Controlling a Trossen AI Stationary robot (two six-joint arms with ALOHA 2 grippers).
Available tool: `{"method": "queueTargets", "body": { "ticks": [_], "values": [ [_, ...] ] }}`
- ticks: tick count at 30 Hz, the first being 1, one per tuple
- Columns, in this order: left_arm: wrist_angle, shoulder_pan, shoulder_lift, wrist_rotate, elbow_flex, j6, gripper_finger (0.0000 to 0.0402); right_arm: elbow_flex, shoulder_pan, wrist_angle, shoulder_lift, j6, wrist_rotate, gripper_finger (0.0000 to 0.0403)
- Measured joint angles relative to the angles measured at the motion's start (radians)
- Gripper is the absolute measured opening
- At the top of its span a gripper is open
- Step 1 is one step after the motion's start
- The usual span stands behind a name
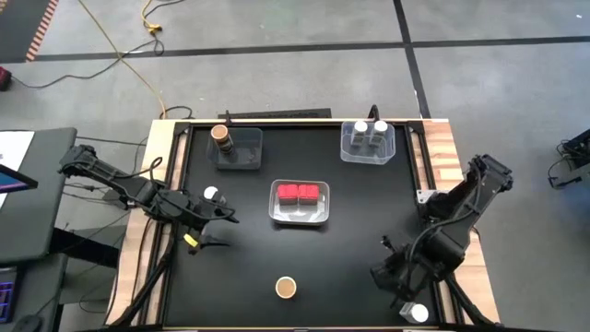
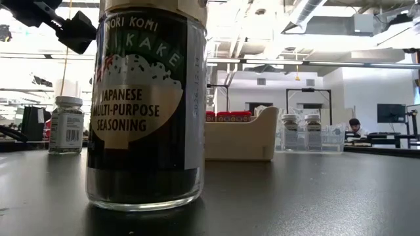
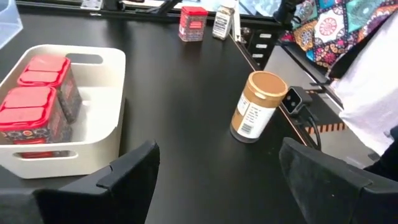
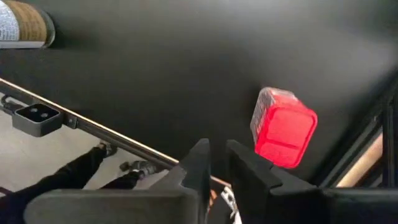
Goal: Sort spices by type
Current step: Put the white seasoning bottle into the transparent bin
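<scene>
Overhead looking down, table-level near brown-topped jar (image 2: pixel 144 105), two wrist views

The left arm reaches in from the table's left edge, its left gripper (image 1: pixel 219 231) high over the surface with fingers (image 3: pixel 134 171) spread wide and empty; the right arm folds back at the near right corner. The right gripper (image 4: pixel 216 163) points down, its fingers a narrow slit apart, gripping nothing.

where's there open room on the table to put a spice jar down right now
Widest bare stretch: the black tabletop between the center tray holding red tins and the right gripper, running toward the brown-topped jar at the front edge. Also bare: between the back-left tray and back-right tray. Crowded: the left side, around the left gripper and the white-lidded jar.
</scene>
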Motion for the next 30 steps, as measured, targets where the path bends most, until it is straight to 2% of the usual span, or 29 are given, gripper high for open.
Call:
{"method": "queueTargets", "body": {
  "ticks": [6, 12, 16, 23, 30],
  "values": [
    [0.000, 0.000, 0.000, 0.033, 0.000, 0.012, 0.0318, 0.000, 0.017, 0.001, 0.000, 0.161, -0.001, 0.0160],
    [0.000, 0.000, 0.000, 0.036, 0.000, 0.035, 0.0318, 0.000, -0.011, 0.023, 0.000, 0.196, -0.084, 0.0246],
    [0.000, 0.000, 0.000, 0.036, 0.000, 0.097, 0.0318, 0.000, -0.041, 0.069, 0.000, 0.203, -0.104, 0.0283],
    [-0.063, 0.003, -0.001, 0.036, 0.000, 0.146, 0.0318, 0.000, -0.052, 0.103, 0.000, 0.208, -0.112, 0.0311],
    [-0.108, 0.027, -0.035, 0.036, 0.000, 0.154, 0.0318, 0.000, -0.039, 0.149, 0.037, 0.301, -0.248, 0.0308]
  ]
}}
